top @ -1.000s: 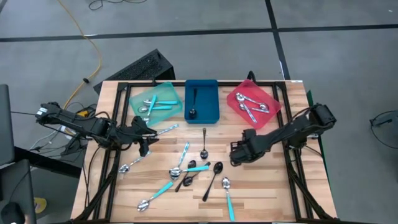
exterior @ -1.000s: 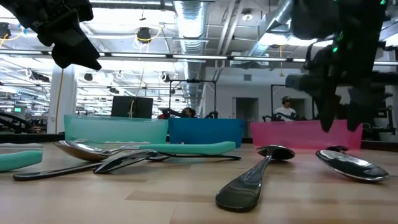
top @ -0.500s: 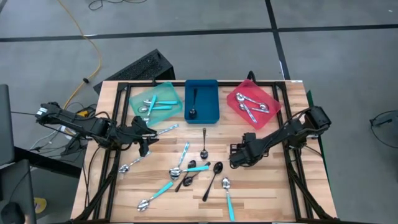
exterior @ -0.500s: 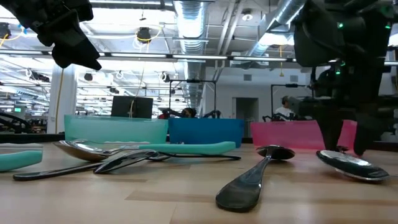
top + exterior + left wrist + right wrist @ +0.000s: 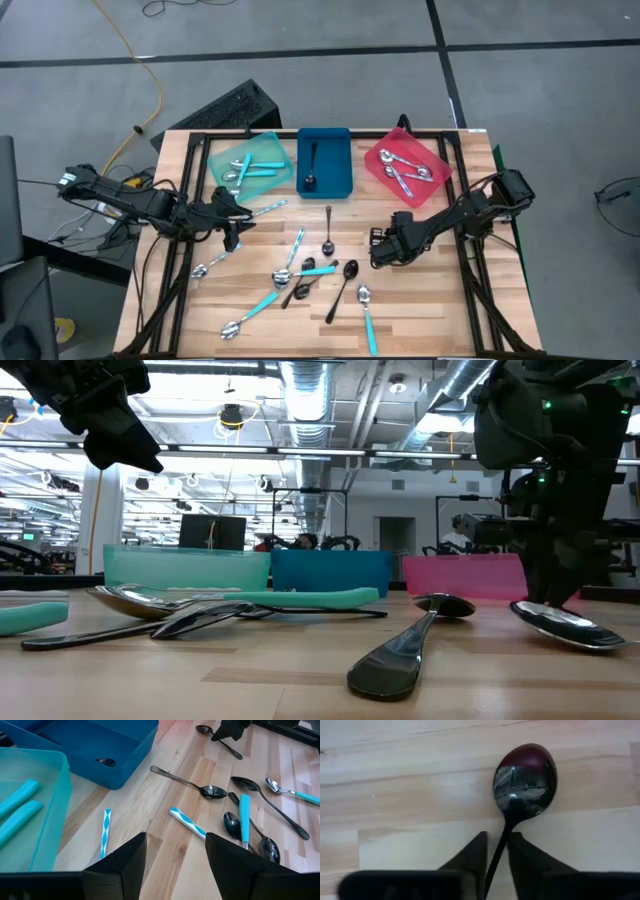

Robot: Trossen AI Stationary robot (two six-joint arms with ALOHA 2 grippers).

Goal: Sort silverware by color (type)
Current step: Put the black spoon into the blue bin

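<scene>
I am pinching the right gripper [image 5: 496, 851] onto a black spoon [image 5: 522, 787]; the left gripper [image 5: 175, 865] is waiting open. Trays [image 5: 331, 185] are holding a few spoons; about ten are lying loose.

Overhead view straight down, low view level across table [image 5: 300, 680], wrists close.

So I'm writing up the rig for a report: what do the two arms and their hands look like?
Both arms are dark, near-black jointed links. The left hand and the right hand are each black two-finger units. In the wrist views the fingers are matte black, angular wedges that taper to the tip. Dark cables trail off the left arm's base, and a small green light glows on the right arm in the low view.
</scene>
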